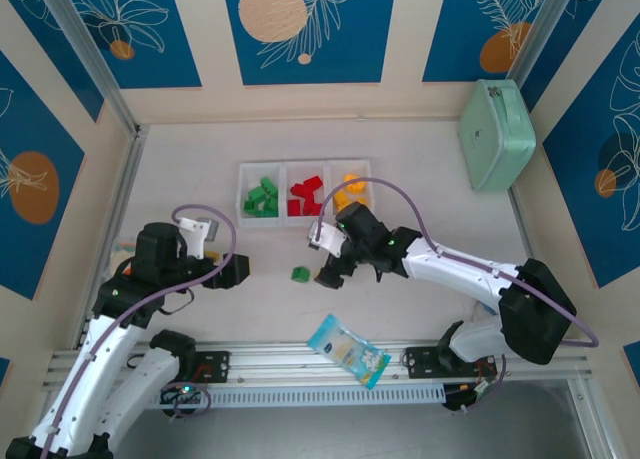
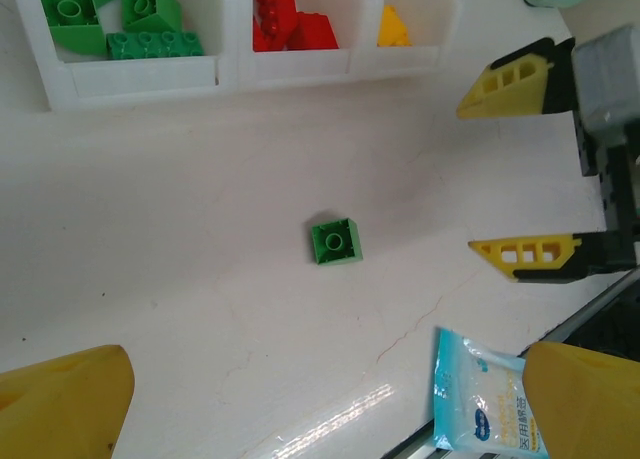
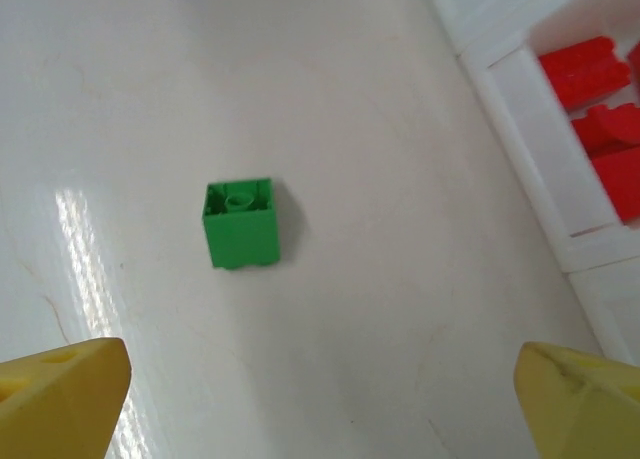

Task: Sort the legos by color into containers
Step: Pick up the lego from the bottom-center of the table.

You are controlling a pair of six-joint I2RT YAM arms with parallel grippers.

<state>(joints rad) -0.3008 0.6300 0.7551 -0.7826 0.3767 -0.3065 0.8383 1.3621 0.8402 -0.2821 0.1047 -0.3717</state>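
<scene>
Snack packet (image 1: 348,350) lies nearest, at the front edge of the table (image 1: 420,309) between the two arm bases. Left gripper (image 1: 235,269) sits raised on the left, jaws spread wide, nothing between them; in its wrist view both yellow fingertips (image 2: 60,399) sit at the bottom corners. One loose green brick (image 1: 300,274) lies on bare table between the two grippers, apart from both and closer to the right one, and clear of the tray. In the right wrist view the brick (image 3: 240,222) shows a hollow face with a round tube, so it looks underside up. Right gripper (image 1: 330,272) is just right of the brick, jaws also spread and empty; the left wrist view shows its two yellow-tipped fingers (image 2: 505,84) well apart. Farther back, the white three-compartment tray (image 1: 305,164): green bricks (image 1: 262,197) in the left cell, red bricks (image 1: 305,196) in the middle, yellow-orange pieces (image 1: 350,191) in the right. Mint-green case (image 1: 497,132) stands at the far right corner.
</scene>
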